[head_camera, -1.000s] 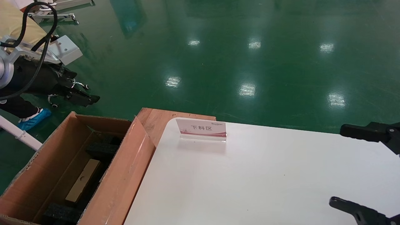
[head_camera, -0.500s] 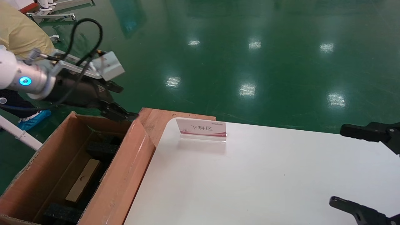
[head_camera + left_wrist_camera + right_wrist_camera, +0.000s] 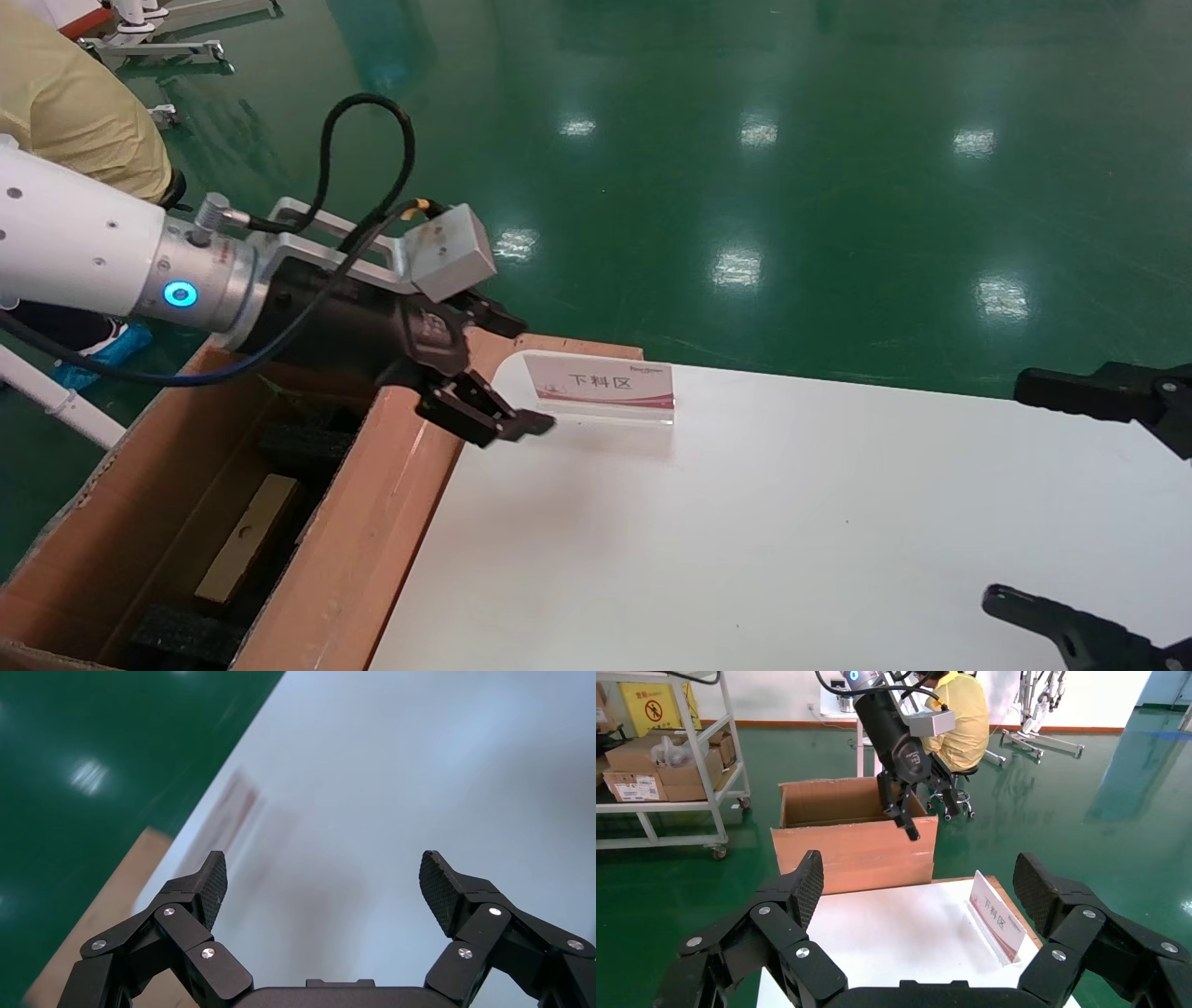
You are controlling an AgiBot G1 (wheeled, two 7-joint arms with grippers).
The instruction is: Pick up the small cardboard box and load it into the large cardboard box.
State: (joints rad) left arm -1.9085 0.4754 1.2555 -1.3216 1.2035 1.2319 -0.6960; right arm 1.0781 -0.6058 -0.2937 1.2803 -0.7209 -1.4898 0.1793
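The small cardboard box (image 3: 248, 538), a slim flat brown one with a round hole on its narrow face, lies already inside the large cardboard box (image 3: 372, 522), the big brown corrugated carton with open flaps that stands at the left end of the table. It rests low between black foam blocks (image 3: 307, 445), tilted a little along the length of the carton. So the loading itself looks done, and I judge that only the pulling away of the arm is left. The left gripper (image 3: 507, 377) is empty, its two black fingers spread wide apart, and it hangs above the carton's right flap and the far left corner of the white table top (image 3: 792, 522), just beside the small white and red sign stand (image 3: 601, 384). The right gripper (image 3: 916, 881) is also wide open and holds nothing; it is parked over the right side of the table, well apart from the carton.
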